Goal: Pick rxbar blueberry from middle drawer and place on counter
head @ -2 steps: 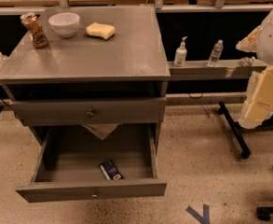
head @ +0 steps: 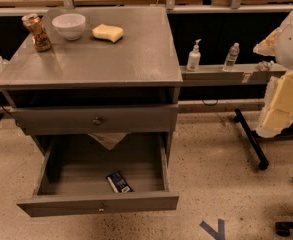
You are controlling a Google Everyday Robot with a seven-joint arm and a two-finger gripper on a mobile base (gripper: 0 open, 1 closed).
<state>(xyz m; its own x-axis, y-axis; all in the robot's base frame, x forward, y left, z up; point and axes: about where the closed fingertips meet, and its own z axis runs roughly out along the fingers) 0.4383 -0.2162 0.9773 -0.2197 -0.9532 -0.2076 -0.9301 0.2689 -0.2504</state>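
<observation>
The rxbar blueberry [head: 118, 182], a small dark bar with white print, lies flat on the floor of the middle drawer [head: 98, 204]. The drawer is pulled open, and the bar lies near its front, right of centre. The counter [head: 136, 54] is the broad grey top above. The gripper shows at the right edge of the camera view. White and cream parts of the arm [head: 286, 74] show at the right edge, well away from the drawer and the bar.
On the counter's back left stand a can [head: 37, 32], a white bowl [head: 69, 25] and a yellow sponge [head: 108, 32]. The upper drawer [head: 97, 120] is shut. A ledge [head: 221, 74] with bottles runs right. A black stand leg [head: 251, 144] is on the floor.
</observation>
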